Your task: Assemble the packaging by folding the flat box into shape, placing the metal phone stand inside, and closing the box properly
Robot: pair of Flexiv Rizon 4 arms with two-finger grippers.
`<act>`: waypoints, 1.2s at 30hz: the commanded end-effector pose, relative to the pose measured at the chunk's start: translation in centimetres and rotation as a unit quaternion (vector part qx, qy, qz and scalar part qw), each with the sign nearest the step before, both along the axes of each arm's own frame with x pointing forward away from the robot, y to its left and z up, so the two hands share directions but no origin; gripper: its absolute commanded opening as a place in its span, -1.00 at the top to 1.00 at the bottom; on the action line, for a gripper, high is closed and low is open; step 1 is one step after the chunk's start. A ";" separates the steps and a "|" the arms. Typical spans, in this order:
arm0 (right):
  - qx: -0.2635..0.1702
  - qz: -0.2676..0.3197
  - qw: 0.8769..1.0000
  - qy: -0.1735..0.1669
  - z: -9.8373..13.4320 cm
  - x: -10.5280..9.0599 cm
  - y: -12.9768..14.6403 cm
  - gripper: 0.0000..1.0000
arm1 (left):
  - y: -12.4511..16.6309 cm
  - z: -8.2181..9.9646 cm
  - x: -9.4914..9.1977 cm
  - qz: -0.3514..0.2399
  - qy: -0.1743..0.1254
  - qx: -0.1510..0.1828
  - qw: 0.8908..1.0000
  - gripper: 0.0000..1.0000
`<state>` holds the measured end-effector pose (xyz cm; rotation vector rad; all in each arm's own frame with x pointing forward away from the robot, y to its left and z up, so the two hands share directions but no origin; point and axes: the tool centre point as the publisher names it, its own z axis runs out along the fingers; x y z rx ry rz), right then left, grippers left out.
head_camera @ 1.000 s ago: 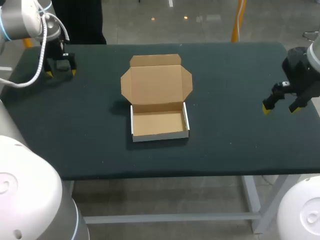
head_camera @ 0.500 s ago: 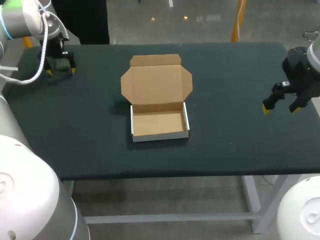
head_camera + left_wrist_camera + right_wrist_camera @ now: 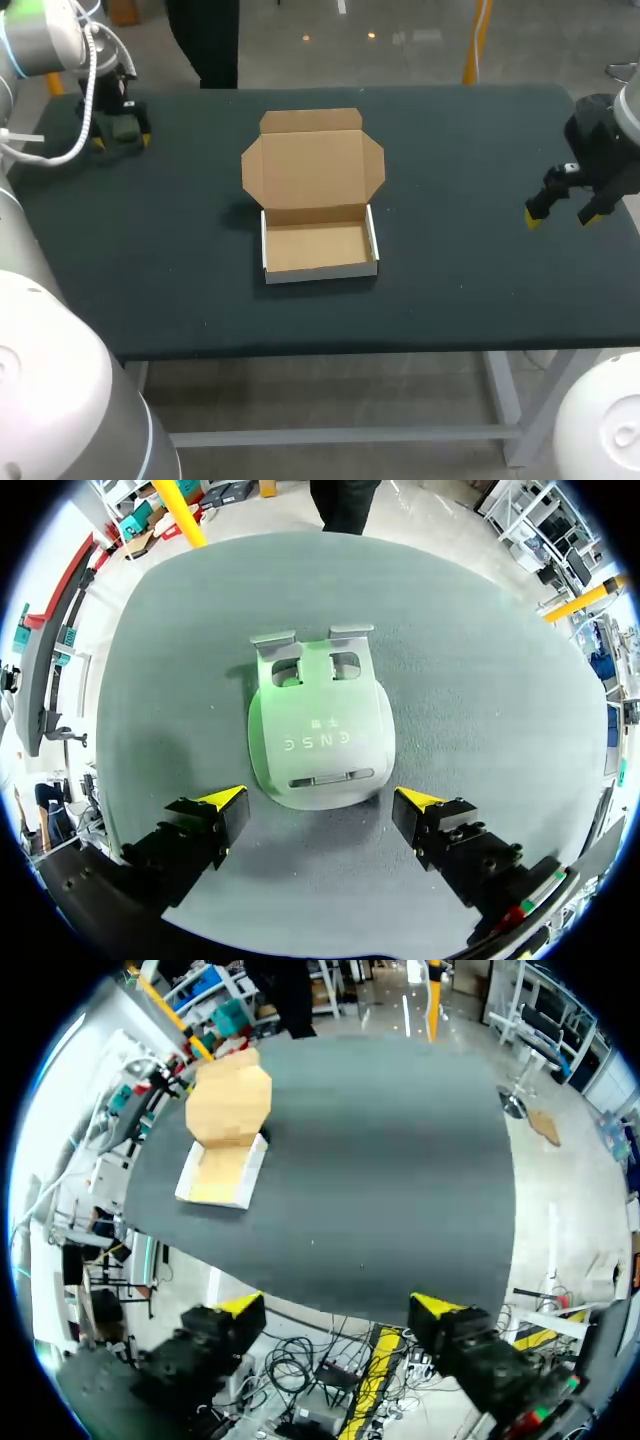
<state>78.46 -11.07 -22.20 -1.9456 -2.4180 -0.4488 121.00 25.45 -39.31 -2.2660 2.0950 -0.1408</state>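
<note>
Our left gripper (image 3: 120,140) sits way up in the upper left corner of the head view, fingers spread, hanging right over the metal phone stand (image 3: 124,129) that lies on the table (image 3: 450,150). The box (image 3: 319,248) is in the middle of the frame, already folded into a tray, with its lid (image 3: 312,165) flopped open toward the far edge and nothing inside yet. Over at the right edge, the right gripper (image 3: 566,214) is parked, jaws apart and empty.

From the left wrist cam, the phone stand (image 3: 318,725) lies flat just ahead of the left gripper (image 3: 320,802), its rounded near edge roughly between the two yellow tips. Neither tip seems to touch it, so no grip yet.

From the right wrist cam, the right gripper (image 3: 338,1307) is wide open with nothing between the fingers, hovering about at the table's edge, and the box (image 3: 228,1130) is well ahead of it.

Our worry: the stand is thin, smooth metal lying flat, so the fingers could skid off that curved edge or clamp it crooked so it tips out mid-carry. Also nobody's holding the box, so a clumsy drop could shove it or catch the lid.
</note>
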 end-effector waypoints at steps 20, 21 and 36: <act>-0.001 0.000 1.000 0.001 0.1 -0.1 0.0 -1.00 | 0.3 -0.3 2.5 -0.004 0.020 0.001 1.000 -1.00; -0.001 0.000 1.000 0.001 0.1 -0.1 0.0 -1.00 | 0.3 -0.3 2.6 -0.004 0.020 0.001 1.000 -1.00; -0.001 0.000 1.000 0.001 0.1 -0.1 0.0 -1.00 | 0.6 -0.5 3.9 -0.004 0.019 0.000 1.000 -0.92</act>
